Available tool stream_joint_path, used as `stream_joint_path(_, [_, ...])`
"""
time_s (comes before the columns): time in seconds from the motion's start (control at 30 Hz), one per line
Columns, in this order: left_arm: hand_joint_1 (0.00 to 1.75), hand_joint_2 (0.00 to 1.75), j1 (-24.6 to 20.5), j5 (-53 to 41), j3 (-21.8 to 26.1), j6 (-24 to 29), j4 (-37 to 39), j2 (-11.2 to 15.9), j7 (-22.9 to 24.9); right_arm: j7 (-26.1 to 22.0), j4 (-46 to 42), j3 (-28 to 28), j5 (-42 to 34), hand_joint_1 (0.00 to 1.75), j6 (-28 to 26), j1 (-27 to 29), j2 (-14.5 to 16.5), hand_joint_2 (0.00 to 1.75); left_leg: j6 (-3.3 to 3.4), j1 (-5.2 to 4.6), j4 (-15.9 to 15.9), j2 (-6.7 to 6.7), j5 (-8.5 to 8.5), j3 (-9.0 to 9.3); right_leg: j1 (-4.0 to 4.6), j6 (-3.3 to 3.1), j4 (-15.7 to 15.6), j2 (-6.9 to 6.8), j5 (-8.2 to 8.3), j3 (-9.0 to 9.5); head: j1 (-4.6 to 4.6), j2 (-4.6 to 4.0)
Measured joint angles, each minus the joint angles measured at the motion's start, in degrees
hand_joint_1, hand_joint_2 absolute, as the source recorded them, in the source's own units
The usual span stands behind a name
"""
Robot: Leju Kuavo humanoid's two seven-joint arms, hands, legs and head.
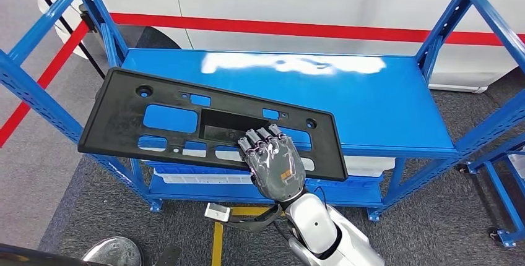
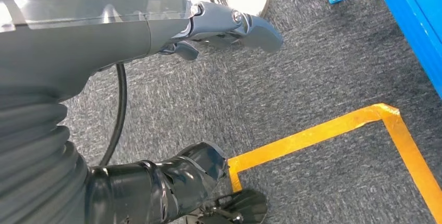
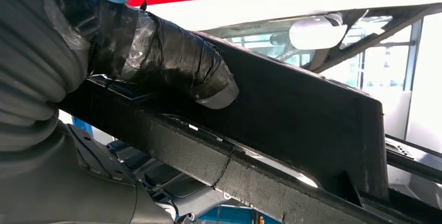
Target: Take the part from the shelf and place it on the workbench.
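1. The right hand (image 1: 277, 162) has the part (image 1: 210, 124), a long black plastic panel with cut-outs, by its near edge, close to the middle of its length.
2. In the head view the fingers (image 1: 260, 139) lie side by side over the top face, reaching into the big centre opening; the right wrist view shows the thumb (image 3: 172, 65) pressed against the panel's raised rim (image 3: 292, 109). That looks like a clamp on the edge, fingers one side, thumb the other.
3. The part sits at a slant over the left half of the blue shelf (image 1: 384, 111), its left end sticking out past the shelf's corner post. It is lifted off the deck, not resting there.
4. The left hand (image 2: 229, 23) hangs low over grey carpet beside a yellow floor line (image 2: 333, 130), holding nothing, its fingers drawn in together rather than spread.
5. Judged step: the take, with the grasp made and the carry not yet begun. No workbench appears, so the placing is still to come.
6. The next move calls for a clean path clear of the posts, then a turn away. A one-handed hold on so long a panel risks the free ends sagging or swinging, so a slow, level carry seems wise.
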Motion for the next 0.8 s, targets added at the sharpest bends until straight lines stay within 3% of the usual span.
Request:
stream_joint_path(0.1, [0.00,1.75,0.08,0.02,0.00,0.07,0.00,-0.03,0.00,-0.05,-0.18,0.00,-0.16,1.75,0.00,-0.02,0.00,1.75,-1.06,-0.11,0.08,-0.03,0.63,-0.49,0.24,-0.93,-1.54,0.06,0.71,0.18,0.00,0.00])
stream_joint_path(0.17, [0.00,1.75,0.15,0.03,0.00,0.13,0.00,-0.04,0.00,-0.06,-0.32,0.00,-0.31,1.75,0.01,-0.04,0.03,1.75,-1.72,-0.04,0.95,-0.12,-0.31,-1.06,-0.01,-1.77,-1.96,-0.05,1.47,-0.15,-0.04,0.01])
stream_joint_path(0.23, [0.00,1.75,0.17,0.04,0.00,0.17,0.00,-0.04,0.00,-0.07,-0.41,0.00,-0.46,1.75,0.02,-0.06,0.10,1.75,-2.32,0.15,5.59,-0.18,-4.08,-2.89,-0.25,-2.43,-2.23,-0.21,2.23,-0.77,-0.12,0.00])
stream_joint_path(0.3, [0.00,1.75,0.21,0.04,0.00,0.19,0.00,-0.04,0.02,-0.07,-0.42,0.00,-0.58,1.75,0.02,0.06,0.12,1.75,-2.84,0.37,12.85,-0.16,-8.19,-5.30,-0.20,-2.62,-2.16,-0.29,2.83,-1.67,-0.14,0.00])
stream_joint_path(0.33, [0.00,1.75,0.24,0.04,0.00,0.19,0.00,-0.04,0.03,-0.07,-0.42,0.00,-0.62,1.75,0.02,0.13,0.11,1.75,-2.99,0.45,15.10,-0.16,-9.07,-5.77,-0.17,-2.59,-2.09,-0.31,3.12,-2.12,-0.14,0.00])
stream_joint_path(0.37, [0.00,1.75,0.27,0.04,0.00,0.19,0.00,-0.04,0.05,-0.07,-0.42,0.00,-0.65,1.75,0.02,0.19,0.11,1.75,-3.03,0.50,15.18,-0.16,-8.84,-5.16,-0.17,-2.51,-1.99,-0.31,3.37,-2.52,-0.15,0.01])
stream_joint_path(0.4, [0.00,1.75,0.29,0.04,0.00,0.19,0.00,-0.04,0.07,-0.07,-0.42,0.00,-0.65,1.75,0.02,0.22,0.11,1.75,-2.99,0.53,12.97,-0.15,-7.68,-3.41,-0.17,-2.40,-1.89,-0.29,3.59,-2.84,-0.15,0.01])
stream_joint_path(0.47, [0.00,1.75,0.21,0.04,0.00,0.19,0.00,-0.04,0.09,-0.07,-0.48,0.00,-0.66,1.75,0.02,0.21,0.12,1.75,-2.61,0.48,4.81,-0.18,-4.92,1.76,-0.11,-2.04,-1.66,-0.26,3.93,-3.23,-0.15,0.01])
stream_joint_path(0.53, [0.00,1.75,0.13,0.04,0.00,0.19,0.00,-0.04,0.08,-0.05,-0.58,0.00,-0.68,1.75,0.00,0.19,0.13,1.75,-2.10,0.23,-0.32,-0.26,-3.77,4.54,0.01,-1.45,-1.50,-0.26,4.35,-3.54,-0.14,0.01])
stream_joint_path(0.63, [0.00,1.75,0.27,0.05,0.02,0.19,0.00,-0.04,0.09,-0.11,-0.75,0.00,-0.80,1.75,-0.03,0.20,0.13,1.75,-1.21,0.12,-1.08,-0.25,-3.03,4.32,0.02,-0.37,-1.67,-0.24,5.05,-3.81,-0.13,0.00])
stream_joint_path(0.67, [0.00,1.75,0.27,0.07,0.02,0.19,0.00,-0.05,0.09,-0.14,-0.80,-0.01,-0.84,1.75,-0.03,0.19,0.12,1.75,-0.82,0.25,-1.32,-0.16,-2.57,4.17,0.01,-0.06,-1.35,-0.19,4.62,-4.02,-0.12,-0.01])
stream_joint_path(0.73, [0.00,1.75,0.14,0.08,0.01,0.19,0.00,-0.09,0.09,-0.18,-0.86,-0.02,-0.91,1.75,-0.06,0.18,0.11,1.75,-0.05,0.51,-1.68,0.03,-1.61,3.52,-0.03,0.38,2.55,-0.08,1.25,-5.64,-0.08,0.00])
stream_joint_path(0.8, [0.00,1.75,0.10,0.08,0.00,0.19,0.00,-0.10,0.09,-0.22,-0.90,-0.02,-0.98,1.75,-0.08,0.23,0.08,1.75,0.29,0.40,-1.43,0.09,-0.99,2.39,-0.07,0.65,9.83,-0.06,-3.33,-8.28,-0.07,0.01])
